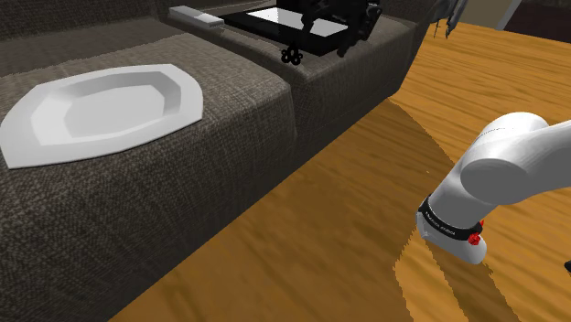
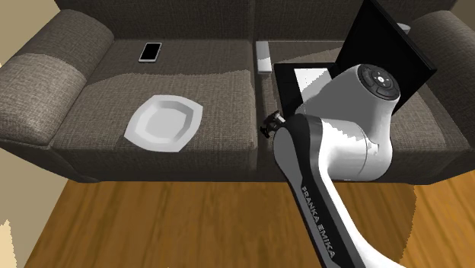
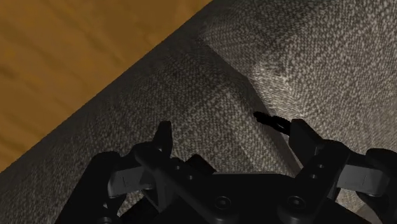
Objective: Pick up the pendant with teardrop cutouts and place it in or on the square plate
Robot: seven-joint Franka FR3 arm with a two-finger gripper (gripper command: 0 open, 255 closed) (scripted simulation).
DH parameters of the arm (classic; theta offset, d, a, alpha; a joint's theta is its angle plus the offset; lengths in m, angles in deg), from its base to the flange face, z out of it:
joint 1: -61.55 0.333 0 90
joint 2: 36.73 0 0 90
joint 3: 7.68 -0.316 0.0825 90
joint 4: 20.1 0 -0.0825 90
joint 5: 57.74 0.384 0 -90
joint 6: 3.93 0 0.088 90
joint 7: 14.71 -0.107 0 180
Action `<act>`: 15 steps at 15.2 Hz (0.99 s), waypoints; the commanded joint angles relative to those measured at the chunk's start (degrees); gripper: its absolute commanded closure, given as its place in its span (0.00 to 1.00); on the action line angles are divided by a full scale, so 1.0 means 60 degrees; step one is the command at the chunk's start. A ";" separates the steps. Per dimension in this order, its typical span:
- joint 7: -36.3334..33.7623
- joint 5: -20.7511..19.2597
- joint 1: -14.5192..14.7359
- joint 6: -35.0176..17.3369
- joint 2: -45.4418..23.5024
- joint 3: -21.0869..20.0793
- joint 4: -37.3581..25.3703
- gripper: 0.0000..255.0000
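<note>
Nearest you, shoulder view: the white arm (image 1: 512, 169) crosses the lower right above the wooden floor (image 1: 302, 247). One white plate (image 1: 101, 114), squarish with clipped corners, lies flat on the sofa (image 1: 183, 192) seat, close to the seat's front edge. It carries nothing, so you may read it as the waiting target. One pendant (image 1: 291, 55), small and dark, sits close to the seat's front edge by the seam between cushions, well apart from the plate. Behind it, toward the seat's back edge, lie one open laptop (image 1: 265, 23) and one white bar-shaped object (image 1: 195, 16).

Second exterior view: the arm stands in the foreground, probably because it reaches over the seat's front edge toward the pendant. Count two seat cushions. One plate rests on the left-hand cushion. One pendant lies on the right-hand cushion, just beside the seam and near the front edge. One dark phone (image 2: 150, 52) lies at the back edge.

Wrist view: the gripper (image 3: 232, 133) looks down on the cushion seam. Its two fingers (image 3: 302, 130) stand apart and clasp nothing, a stance suited to an approach. The pendant lies on the fabric beyond one fingertip, off the gripper's midline. You would likely centre it before closing.
</note>
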 commanded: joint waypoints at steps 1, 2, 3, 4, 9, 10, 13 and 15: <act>-0.0565 0.0392 -0.0028 -0.0741 -0.0020 -0.0319 -0.0045 0.00; -0.0820 0.0554 -0.0064 -0.1099 -0.0070 -0.0475 -0.0107 0.00; -0.0985 0.0652 -0.0091 -0.1330 -0.0105 -0.0576 -0.0151 0.00; -0.0975 0.0683 -0.0085 -0.1464 -0.0156 -0.0624 -0.0074 0.00; -0.0925 0.0833 -0.0055 -0.2143 -0.0448 -0.0865 0.0282 0.00; -0.0914 0.0863 -0.0049 -0.2280 -0.0515 -0.0914 0.0347 0.00; -0.0908 0.0880 -0.0045 -0.2360 -0.0554 -0.0942 0.0384 0.00; -0.0908 0.0880 -0.0045 -0.2360 -0.0554 -0.0942 0.0384 0.00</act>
